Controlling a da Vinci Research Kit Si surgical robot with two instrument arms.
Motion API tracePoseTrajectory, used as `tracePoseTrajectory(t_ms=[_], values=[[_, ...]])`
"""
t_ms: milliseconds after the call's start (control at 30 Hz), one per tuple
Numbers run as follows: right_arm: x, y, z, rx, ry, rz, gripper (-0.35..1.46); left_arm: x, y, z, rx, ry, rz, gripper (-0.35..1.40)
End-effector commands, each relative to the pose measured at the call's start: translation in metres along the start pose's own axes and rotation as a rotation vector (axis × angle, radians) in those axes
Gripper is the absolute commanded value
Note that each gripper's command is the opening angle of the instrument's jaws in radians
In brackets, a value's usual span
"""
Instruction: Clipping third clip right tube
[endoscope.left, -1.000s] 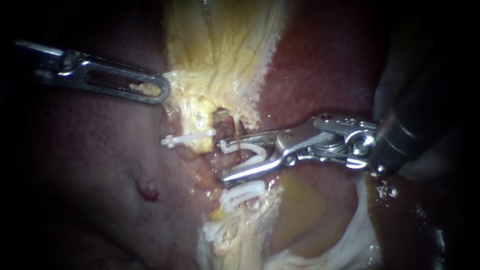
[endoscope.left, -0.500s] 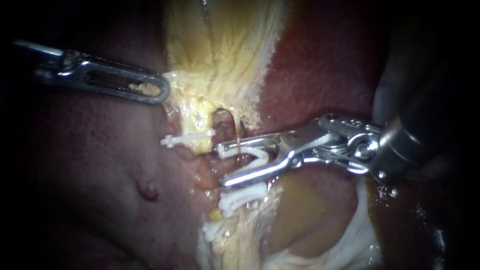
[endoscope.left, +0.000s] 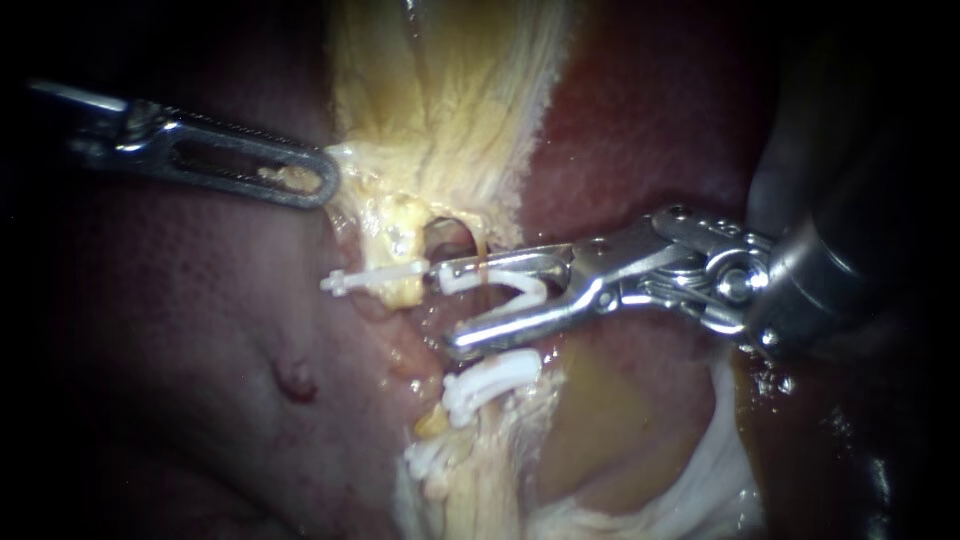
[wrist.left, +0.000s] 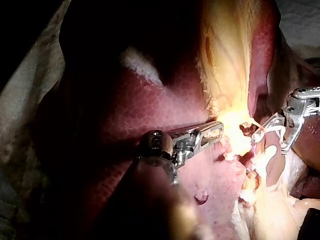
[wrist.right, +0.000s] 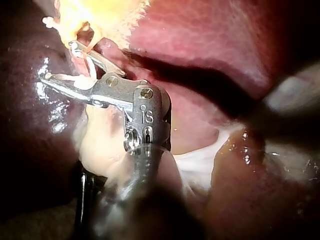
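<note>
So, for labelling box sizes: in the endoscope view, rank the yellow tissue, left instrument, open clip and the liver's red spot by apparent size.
Largest: yellow tissue.
Then left instrument, though nearness may inflate it.
Then open clip.
Smallest: red spot.

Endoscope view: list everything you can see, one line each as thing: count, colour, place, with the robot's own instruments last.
liver: one, dark red, all around.
yellow tissue: one band, yellow-white, running down the middle.
closed clips: three, white, one left of the right instrument's jaws, two below them.
open clip: one, white, held between the right instrument's jaws.
thin strand: one, orange-red, across the upper jaw.
white tissue: one fold, lower right.
left instrument: one, grey metal, upper left, jaws shut on the yellow tissue's edge.
right instrument: one, silver, from the right, jaws apart around the open clip.
</note>
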Motion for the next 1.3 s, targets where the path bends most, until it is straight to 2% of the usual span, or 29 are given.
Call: tracePoseTrajectory(t_ms=[33,133,400,500,867,1000,1067,1167,1300], values=[[0.0,-0.0001,0.0,0.006,0.003,0.001,0.49,0.0,0.0,0.0,0.0,0.0,0.0,-0.35],[0.0001,-0.0004,0.0001,0.024,0.013,0.012,0.49,0.0001,0.0001,0.0001,0.0,0.0,0.0,-0.35],[0.0014,-0.0026,0.0007,0.099,0.035,0.026,0.49,0.0001,0.0001,0.0001,0.0,0.0,0.001,-0.35],[0.0018,-0.0031,0.0009,0.111,0.037,0.027,0.49,0.0001,0.0001,0.0001,-0.001,0.0,0.001,-0.35],[0.0017,-0.0023,0.0005,0.102,0.044,0.033,0.42,0.0001,0.0001,0.0002,-0.001,0.0,0.001,-0.35],[0.0015,-0.0021,-0.0002,0.099,0.042,0.033,0.26,0.0001,0.0001,0.0002,-0.001,0.0,0.001,-0.35],[0.0014,-0.0021,-0.0006,0.096,0.041,0.033,0.1,0.0002,0.0001,0.0003,-0.001,-0.001,0.001,-0.35],[0.0013,-0.002,-0.001,0.082,0.041,0.051,-0.1,0.0002,0.0002,0.0003,-0.002,-0.001,0.001,-0.35],[0.0011,-0.0017,-0.0014,0.062,0.039,0.086,-0.26,0.0002,0.0002,0.0003,-0.002,-0.001,0.001,-0.35]])
